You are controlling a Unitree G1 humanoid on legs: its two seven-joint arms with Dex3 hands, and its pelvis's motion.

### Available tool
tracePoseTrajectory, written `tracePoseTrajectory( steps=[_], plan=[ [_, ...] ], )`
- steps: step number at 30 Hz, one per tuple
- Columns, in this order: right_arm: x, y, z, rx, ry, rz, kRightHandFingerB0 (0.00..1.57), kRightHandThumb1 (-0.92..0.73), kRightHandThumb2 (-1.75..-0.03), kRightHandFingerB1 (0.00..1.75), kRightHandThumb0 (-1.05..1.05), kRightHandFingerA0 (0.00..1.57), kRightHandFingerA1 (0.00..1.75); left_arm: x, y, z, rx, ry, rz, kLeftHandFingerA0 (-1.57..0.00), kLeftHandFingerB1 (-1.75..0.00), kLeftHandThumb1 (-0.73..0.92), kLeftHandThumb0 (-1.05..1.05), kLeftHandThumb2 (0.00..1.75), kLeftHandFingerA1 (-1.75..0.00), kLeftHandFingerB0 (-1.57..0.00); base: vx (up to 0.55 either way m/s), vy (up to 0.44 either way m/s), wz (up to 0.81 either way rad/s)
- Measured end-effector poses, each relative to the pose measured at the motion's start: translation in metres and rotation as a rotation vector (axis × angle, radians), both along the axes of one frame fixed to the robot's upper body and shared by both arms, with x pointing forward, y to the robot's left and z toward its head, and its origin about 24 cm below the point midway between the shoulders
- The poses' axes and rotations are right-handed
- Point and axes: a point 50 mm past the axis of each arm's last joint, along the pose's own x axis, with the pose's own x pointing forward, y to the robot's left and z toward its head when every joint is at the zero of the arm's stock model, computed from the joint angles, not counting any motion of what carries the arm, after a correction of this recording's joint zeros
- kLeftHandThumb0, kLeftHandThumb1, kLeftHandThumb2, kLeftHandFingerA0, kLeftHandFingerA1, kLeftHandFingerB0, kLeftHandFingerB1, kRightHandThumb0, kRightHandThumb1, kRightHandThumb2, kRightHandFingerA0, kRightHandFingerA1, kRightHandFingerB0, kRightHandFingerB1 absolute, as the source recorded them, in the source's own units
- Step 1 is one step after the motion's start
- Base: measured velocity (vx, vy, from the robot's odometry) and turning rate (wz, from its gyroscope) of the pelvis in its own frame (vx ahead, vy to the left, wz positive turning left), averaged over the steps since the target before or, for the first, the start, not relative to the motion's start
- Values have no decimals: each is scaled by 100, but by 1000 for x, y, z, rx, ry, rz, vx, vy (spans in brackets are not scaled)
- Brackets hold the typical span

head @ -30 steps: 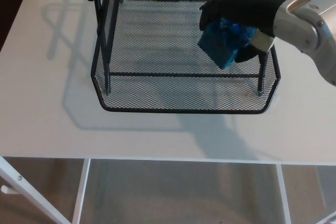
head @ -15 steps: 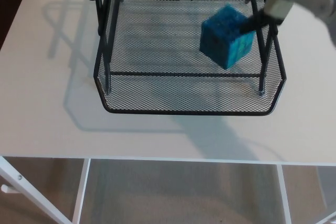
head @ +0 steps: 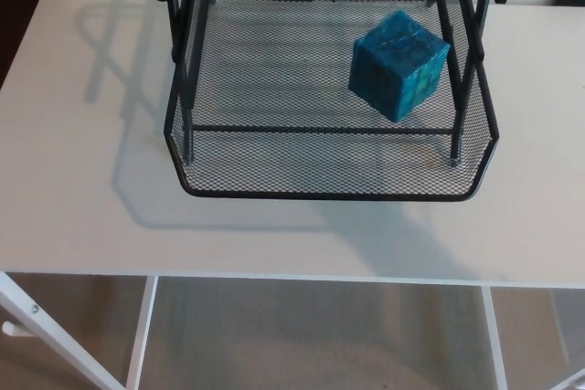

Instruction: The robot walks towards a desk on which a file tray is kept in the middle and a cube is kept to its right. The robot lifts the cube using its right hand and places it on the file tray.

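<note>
Single head view; looks steeply down from above surface [head: 82,216] front edge; close on file tray [head: 329,191]; floor below.
</note>
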Motion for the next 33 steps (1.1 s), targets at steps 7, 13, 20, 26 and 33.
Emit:
tracePoseTrajectory(
  steps=[7, 13, 20, 26, 33],
  plan=[
    [-14, -46, -16, 109, 15, -100, 34, -57, -57, 32, -44, 78, 81, 3, -1, 0, -3, -7, -2, -45, -54, 92, -81, 71, -72, -21, 0, 0, 0],
    [-25, -87, -48, 200, 74, -205, 28, -47, -75, 44, -54, 15, 47, 6, -2, 0, -5, -15, -5, -44, -53, 92, -81, 70, -70, -17, 0, 0, 0],
    [-47, -138, -88, 319, 142, -362, 1, -74, -65, 19, -58, 78, 129, 8, -2, 1, -6, -20, -6, -40, -53, 92, -81, 69, -70, -16, 0, 0, 0],
    [-77, -185, -131, 457, 207, -539, 0, -92, -98, 7, -65, 13, 40, 8, -2, 1, -6, -20, -6, -29, -56, 72, -79, 104, -71, -7, 0, 0, 0],
    [-134, -241, -201, 646, 311, -859, 0, -92, -85, 0, -69, 10, 60, 7, -1, 1, -5, -27, 11, -5, -45, 71, -78, 106, -61, -3, 0, 0, 0]
  ],
)
